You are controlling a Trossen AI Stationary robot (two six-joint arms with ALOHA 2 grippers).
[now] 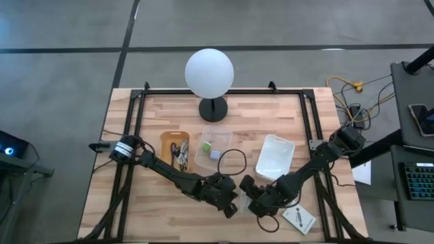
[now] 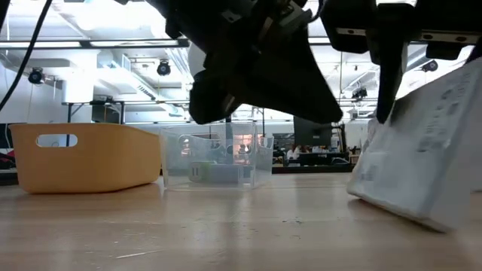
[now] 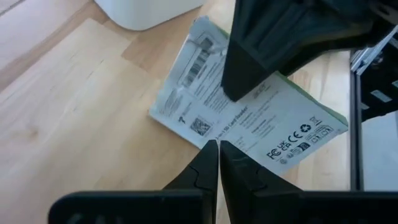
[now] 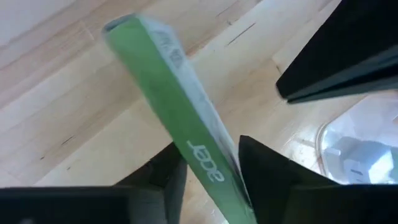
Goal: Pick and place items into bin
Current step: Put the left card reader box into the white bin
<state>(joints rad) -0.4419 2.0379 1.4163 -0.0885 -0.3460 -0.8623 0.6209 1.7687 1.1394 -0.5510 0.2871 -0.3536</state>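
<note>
— Two grippers crowd the high view's lower centre: left gripper [image 1: 232, 205], right gripper [image 1: 248, 192]. What's between them?
— A white packet [image 1: 242, 200], mostly hidden there.
— Low view?
— Packet [image 2: 422, 162] tilted at right, arms blocking the top.
— Wrist views?
— Left fingers [image 3: 211, 168] pressed together, empty; right fingers [image 4: 264, 171] clamp the packet's green edge [image 4: 180, 118].

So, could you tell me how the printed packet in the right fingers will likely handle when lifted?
Probably stiff: the packet looks flat and straight though the right gripper pinches only part of it. Likely light, being so thin. Its smooth printed face may slip or pivot between the fingers. The left gripper waits beside it, shut.
</note>
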